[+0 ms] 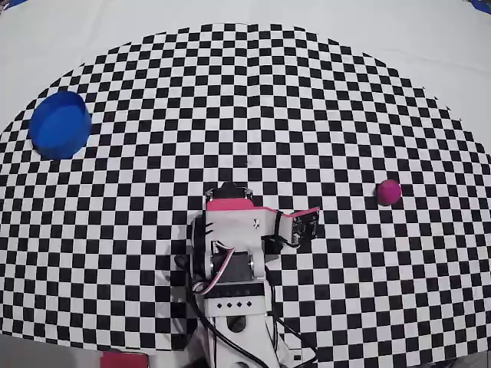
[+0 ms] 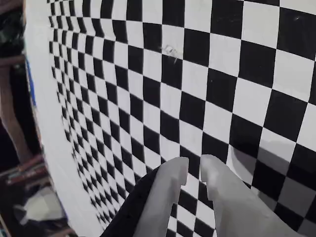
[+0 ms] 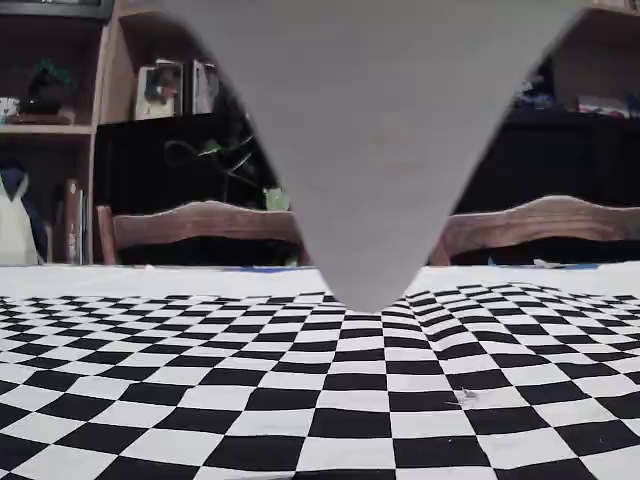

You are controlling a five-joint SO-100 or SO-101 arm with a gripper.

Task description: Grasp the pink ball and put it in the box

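Overhead view: one pink ball (image 1: 389,192) lies on the checkered mat (image 1: 253,100) at the right, well apart from the one blue box (image 1: 60,124) at the far left. One arm (image 1: 234,253) sits folded at the bottom centre, between them. In the wrist view the gripper (image 2: 194,170) hangs over bare squares, its two fingertips (image 2: 174,170) nearly together, clenched on nothing.

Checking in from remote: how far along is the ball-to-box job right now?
Nothing is done yet. The pink ball sits loose on the checkered mat at the overhead view's right; the box at far left is empty. The gripper holds nothing, fingertips nearly together. Reach, grasp, carry and drop all remain.
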